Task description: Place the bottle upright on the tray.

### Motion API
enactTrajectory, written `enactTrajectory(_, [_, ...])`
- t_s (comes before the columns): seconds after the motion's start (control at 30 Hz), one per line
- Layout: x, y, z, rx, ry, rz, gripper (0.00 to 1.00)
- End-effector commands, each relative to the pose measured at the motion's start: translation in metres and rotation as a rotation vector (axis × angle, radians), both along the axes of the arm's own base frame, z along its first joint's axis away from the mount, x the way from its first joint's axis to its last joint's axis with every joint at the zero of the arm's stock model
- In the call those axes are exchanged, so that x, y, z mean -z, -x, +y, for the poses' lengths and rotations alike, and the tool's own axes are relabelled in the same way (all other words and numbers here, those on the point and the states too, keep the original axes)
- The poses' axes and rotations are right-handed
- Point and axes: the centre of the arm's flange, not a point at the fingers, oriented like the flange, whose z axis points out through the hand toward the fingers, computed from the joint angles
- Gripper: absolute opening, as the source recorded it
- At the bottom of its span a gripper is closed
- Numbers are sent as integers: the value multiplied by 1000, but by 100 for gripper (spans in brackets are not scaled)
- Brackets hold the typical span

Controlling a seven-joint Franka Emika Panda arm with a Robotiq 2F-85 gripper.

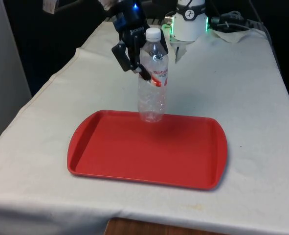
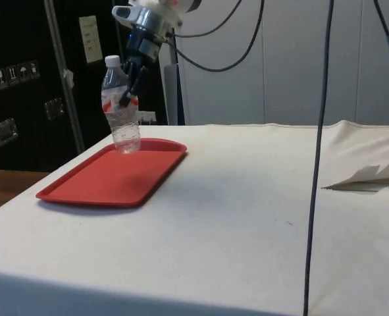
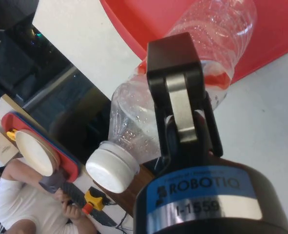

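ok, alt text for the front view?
The gripper holds a clear plastic bottle upright, its base at the far edge of a red tray on the white-clothed table.

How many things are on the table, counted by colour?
Clear: 1, the bottle, held by the end effector
Red: 1, the tray
Total: 2

White arm (image 2: 156, 8); black jaws, silver links; "ROBOTIQ" label.
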Motion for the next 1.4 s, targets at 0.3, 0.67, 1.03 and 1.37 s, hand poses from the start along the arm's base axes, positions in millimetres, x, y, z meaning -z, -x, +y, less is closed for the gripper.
enactTrajectory(0.3, [7, -20, -7, 14, -25, -2, 34])
enactTrajectory(0.67, [16, -35, -13, 29, -25, 17, 34])
enactTrajectory(1.03, [26, -42, -18, 41, -27, 21, 34])
enactTrajectory(1.37, [41, -42, -21, 58, -48, 12, 34])
